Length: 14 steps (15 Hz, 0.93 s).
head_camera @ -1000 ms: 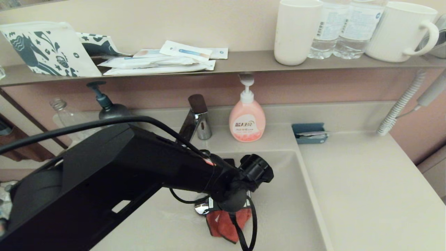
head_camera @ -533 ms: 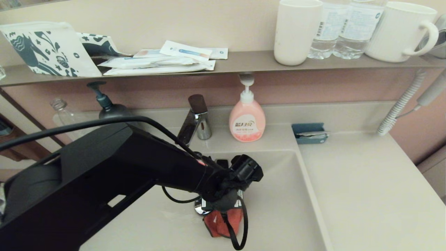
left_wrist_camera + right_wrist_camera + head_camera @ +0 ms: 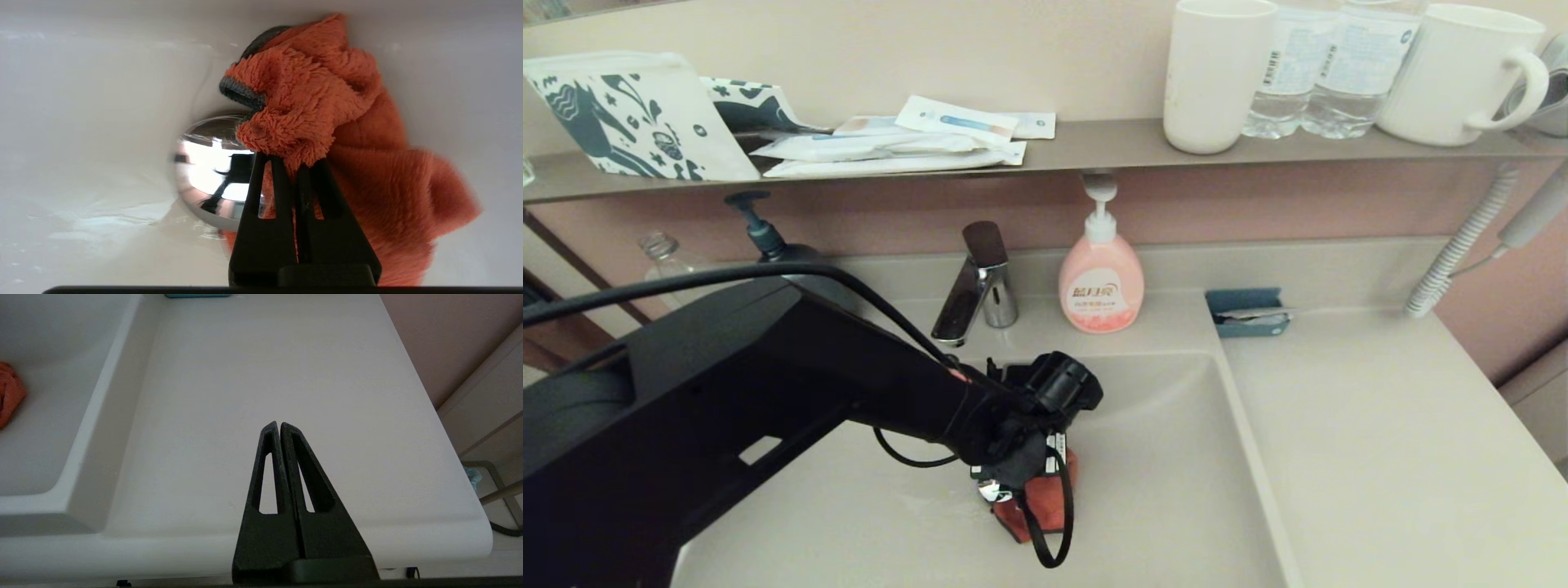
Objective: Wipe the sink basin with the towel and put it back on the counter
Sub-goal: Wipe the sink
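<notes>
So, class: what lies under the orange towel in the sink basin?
Under the towel, gripped by the left hand, is the sink basin floor and part of the chrome drain plug; the plug's remainder is exposed.

Head camera looking forward and down over sink basin point(image 3: 1176, 490) and counter point(image 3: 1380, 457). Left wrist camera hovering close over towel point(image 3: 347, 155). Right wrist camera facing counter point(image 3: 265, 375), sharing basin edge, towel point(image 3: 10, 396).

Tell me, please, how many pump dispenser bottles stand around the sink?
2: a pink soap bottle just right of the faucet, and a dark pump bottle left of it, partly hidden behind the left arm. That arm could hide others.
</notes>
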### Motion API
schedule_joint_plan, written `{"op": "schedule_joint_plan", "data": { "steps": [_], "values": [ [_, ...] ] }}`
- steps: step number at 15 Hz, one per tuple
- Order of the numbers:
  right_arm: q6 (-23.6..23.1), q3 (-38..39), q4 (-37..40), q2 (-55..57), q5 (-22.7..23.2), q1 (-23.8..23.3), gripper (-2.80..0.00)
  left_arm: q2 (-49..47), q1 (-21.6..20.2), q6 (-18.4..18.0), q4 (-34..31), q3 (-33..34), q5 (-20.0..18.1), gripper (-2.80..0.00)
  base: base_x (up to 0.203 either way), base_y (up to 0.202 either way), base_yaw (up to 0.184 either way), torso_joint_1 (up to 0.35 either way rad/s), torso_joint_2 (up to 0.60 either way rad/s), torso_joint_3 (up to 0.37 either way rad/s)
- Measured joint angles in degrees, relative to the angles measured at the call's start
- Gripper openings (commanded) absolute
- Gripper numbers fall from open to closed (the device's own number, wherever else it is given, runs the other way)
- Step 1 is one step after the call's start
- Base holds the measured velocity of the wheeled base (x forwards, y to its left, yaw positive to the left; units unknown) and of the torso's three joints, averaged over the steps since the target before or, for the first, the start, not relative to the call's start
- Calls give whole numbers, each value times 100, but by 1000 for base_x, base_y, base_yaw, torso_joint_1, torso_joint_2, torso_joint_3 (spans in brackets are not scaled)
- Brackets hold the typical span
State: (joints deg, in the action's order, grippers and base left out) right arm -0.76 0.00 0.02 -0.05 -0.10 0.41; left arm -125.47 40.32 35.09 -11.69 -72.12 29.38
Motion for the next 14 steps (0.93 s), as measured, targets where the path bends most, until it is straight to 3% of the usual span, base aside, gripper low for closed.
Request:
{"op": "schedule_joint_plan", "data": {
  "steps": [5, 14],
  "values": [
    [2, 0, -1, 0, 0, 0, -280, 210, -88, -66, 138, 382, 35, -280, 0, 0, 0, 0, 0, 0],
    [-1, 0, -2, 0, 0, 0, -280, 598, -232, -125, 428, 401, 17, -280, 0, 0, 0, 0, 0, 0]
  ]
}}
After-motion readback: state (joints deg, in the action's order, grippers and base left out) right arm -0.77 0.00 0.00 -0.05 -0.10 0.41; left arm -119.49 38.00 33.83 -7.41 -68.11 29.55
